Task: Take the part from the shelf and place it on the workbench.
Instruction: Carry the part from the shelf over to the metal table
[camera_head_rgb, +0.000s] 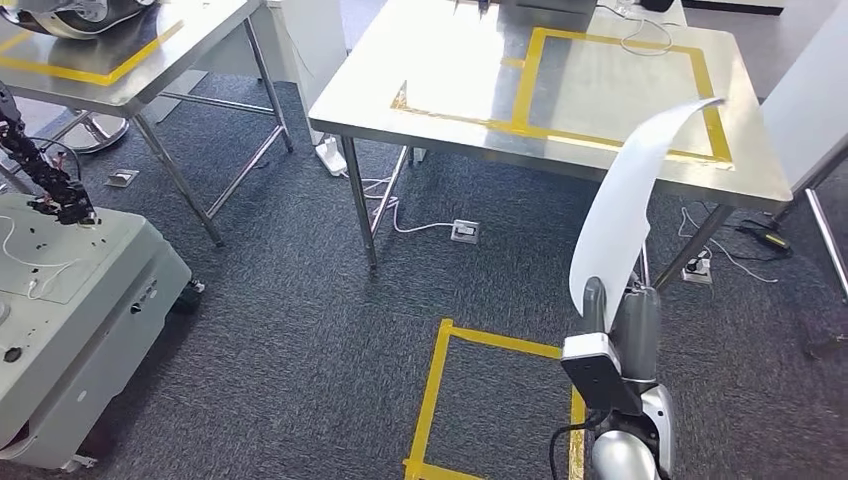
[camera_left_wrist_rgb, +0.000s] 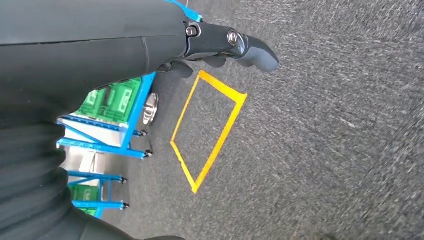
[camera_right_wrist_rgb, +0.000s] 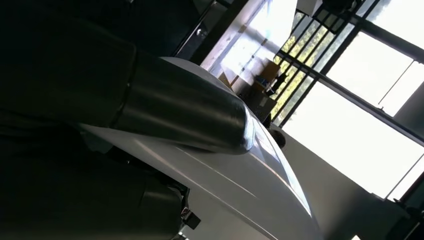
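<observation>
At the far left of the head view you see a grey cart (camera_head_rgb: 70, 300) with a small dark jointed arm (camera_head_rgb: 40, 165) above it, and above that a steel side table (camera_head_rgb: 130, 60) marked with yellow tape. In the left wrist view your left hand (camera_left_wrist_rgb: 220, 45) hangs over the carpet beside a yellow taped square (camera_left_wrist_rgb: 207, 130) and a blue rack (camera_left_wrist_rgb: 110, 125) holding green bins; its dark fingers are open around nothing you can see, so take it as idle, the arm simply lowered out of the way. Moving right, the steel workbench (camera_head_rgb: 450, 70) fills the upper middle of the head view, its taped yellow rectangle most likely marking the drop spot. At the lower right, your right hand (camera_head_rgb: 620, 320) is raised upright and grips the foot of the part (camera_head_rgb: 630, 190), a long curved white sheet that rises toward the bench's near right edge without touching it. Held vertically like this, the sheet probably clears the table edge on approach. The right wrist view shows the thumb (camera_right_wrist_rgb: 185, 112) pressed across the white surface.
</observation>
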